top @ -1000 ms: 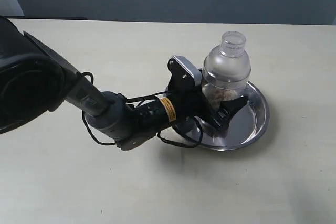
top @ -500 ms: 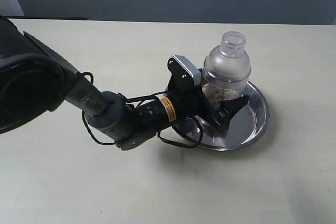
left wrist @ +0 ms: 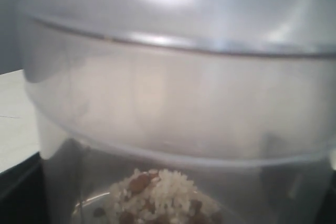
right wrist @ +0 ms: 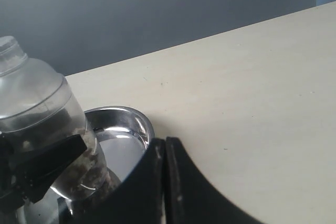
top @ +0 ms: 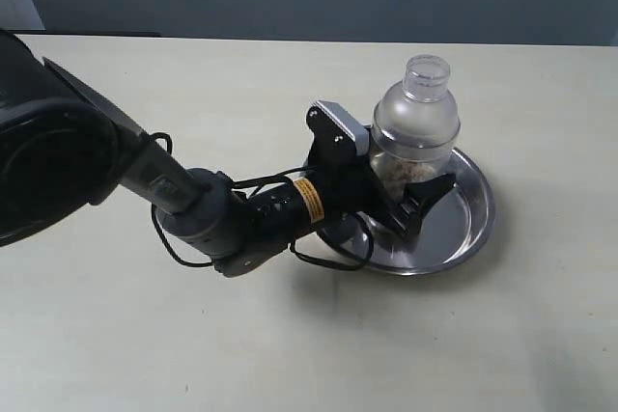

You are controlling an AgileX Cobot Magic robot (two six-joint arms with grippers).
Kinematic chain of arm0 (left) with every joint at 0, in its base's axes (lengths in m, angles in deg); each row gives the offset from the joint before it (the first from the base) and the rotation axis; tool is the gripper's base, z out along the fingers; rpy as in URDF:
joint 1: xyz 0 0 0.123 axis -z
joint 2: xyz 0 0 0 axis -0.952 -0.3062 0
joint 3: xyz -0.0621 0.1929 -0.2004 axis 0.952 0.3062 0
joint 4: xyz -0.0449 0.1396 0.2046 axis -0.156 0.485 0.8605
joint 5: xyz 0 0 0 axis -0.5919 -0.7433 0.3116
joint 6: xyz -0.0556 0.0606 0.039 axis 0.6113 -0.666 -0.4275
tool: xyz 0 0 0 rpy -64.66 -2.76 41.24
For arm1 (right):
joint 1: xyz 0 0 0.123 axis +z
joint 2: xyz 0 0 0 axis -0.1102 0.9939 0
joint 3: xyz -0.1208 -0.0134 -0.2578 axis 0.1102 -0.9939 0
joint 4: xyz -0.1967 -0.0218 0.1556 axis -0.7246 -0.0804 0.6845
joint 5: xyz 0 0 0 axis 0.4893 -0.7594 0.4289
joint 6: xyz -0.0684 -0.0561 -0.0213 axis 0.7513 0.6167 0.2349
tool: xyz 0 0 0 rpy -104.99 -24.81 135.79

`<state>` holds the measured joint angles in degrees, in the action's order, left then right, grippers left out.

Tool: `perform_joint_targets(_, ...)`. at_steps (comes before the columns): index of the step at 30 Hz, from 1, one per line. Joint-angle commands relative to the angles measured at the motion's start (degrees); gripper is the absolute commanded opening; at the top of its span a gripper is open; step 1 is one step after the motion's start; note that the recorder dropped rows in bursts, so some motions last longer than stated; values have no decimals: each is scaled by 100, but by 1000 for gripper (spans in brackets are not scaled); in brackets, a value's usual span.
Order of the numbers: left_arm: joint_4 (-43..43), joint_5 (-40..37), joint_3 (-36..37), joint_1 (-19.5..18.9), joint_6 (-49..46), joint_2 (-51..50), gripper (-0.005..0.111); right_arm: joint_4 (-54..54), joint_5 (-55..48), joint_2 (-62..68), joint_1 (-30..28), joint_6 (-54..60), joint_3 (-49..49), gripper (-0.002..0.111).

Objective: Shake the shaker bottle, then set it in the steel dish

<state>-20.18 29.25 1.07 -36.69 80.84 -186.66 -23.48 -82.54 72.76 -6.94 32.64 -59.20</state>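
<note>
Shaker bottle [top: 415, 132] upright in steel dish [top: 470, 224], left gripper [top: 410, 198] around its base.

No text readable. Only sign is a small orange-yellow sticker [top: 307, 198] on the left arm [top: 222, 219], just behind the left gripper [top: 417, 180] — print too small to make out. On the bottle [top: 415, 118] betw. its fingers, no marks or nos. legible.
</note>
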Motion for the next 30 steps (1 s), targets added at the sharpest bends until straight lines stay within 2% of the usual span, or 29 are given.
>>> perform_joint_targets(1,-87,8,-19,10,28,21,90,-6,57,-22,10,36,-7,-1)
perform_joint_targets(6,57,202,-19,10,28,21,90,-6,57,-22,10,36,-7,-1)
perform_joint_targets(30,10,203,-19,10,-13,21,90,-6,57,-22,10,36,-7,-1)
